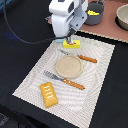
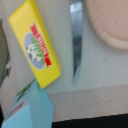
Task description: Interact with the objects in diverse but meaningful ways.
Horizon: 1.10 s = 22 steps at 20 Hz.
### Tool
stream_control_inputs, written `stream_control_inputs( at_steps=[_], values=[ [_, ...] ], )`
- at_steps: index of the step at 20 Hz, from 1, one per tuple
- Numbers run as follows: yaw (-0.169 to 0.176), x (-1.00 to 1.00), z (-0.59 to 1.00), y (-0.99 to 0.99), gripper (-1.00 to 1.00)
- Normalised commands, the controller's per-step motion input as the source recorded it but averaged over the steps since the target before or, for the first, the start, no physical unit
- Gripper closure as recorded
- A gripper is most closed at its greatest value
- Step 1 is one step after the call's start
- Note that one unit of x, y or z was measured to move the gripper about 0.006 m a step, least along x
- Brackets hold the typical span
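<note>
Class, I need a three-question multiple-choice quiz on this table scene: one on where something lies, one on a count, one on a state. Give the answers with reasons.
1. Where is the bread block?
A. On the dark table, off the mat
B. On the mat
C. On the floor

2. How many orange-handled utensils lie beside the plate?
A. One
B. Four
C. Two

3. How does the yellow box sit?
A. Lying flat, red label up
B. Standing on end
C. Label face down

Answers:
1 B, its whole outline sits on the pale mat.
2 C, a knife on one side of the plate and a fork on the other.
3 A, the wrist view looks straight onto its label.
</note>
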Motion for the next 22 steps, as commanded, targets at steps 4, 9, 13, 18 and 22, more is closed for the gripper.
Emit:
stream_control_inputs(
  at_steps=[4, 9, 13, 18, 22],
  values=[
    [0.000, 0.25, 0.00, -0.89, -1.00],
    [0.000, 0.16, 0.00, -0.85, -1.00],
    [0.002, 0.20, 0.00, -0.83, -1.00],
    [0.000, 0.23, 0.00, -0.83, -1.00],
    [0.000, 0.35, 0.00, -0.85, -1.00]
  ],
)
